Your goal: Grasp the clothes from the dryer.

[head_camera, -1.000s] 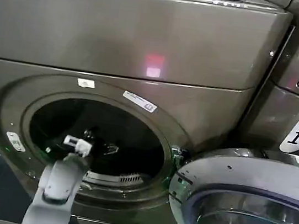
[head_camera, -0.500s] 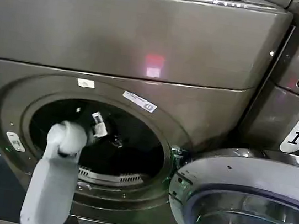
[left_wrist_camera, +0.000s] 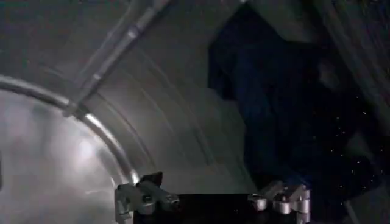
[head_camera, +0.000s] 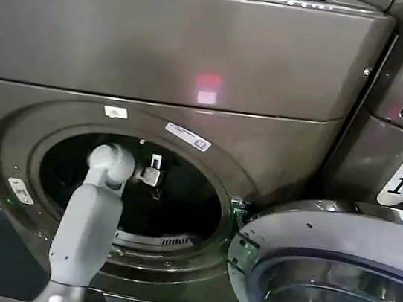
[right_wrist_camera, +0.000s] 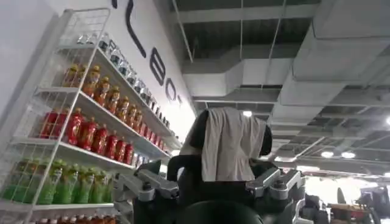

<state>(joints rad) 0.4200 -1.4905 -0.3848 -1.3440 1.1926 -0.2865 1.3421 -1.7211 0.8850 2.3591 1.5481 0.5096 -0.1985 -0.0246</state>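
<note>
A: Head camera looks forward and down, close to the dryer [head_camera: 174,79].

B: Left wrist camera sits inside its drum [left_wrist_camera: 152,122], facing dark clothes [left_wrist_camera: 292,109] ahead.

A: Right wrist camera points up at shelves [right_wrist_camera: 79,134] and ceiling [right_wrist_camera: 292,49].

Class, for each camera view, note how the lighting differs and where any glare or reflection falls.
Head view: even room light; a pink-red glow reflects on the bronze-grey metal dryer, whose drum reads near black around the left gripper. Left wrist view: dim, dark blue clothes barely lit, a pale sheen on the drum wall. Right wrist view: bright ceiling lights behind the right gripper, with a grey cloth hanging beyond it.
</note>
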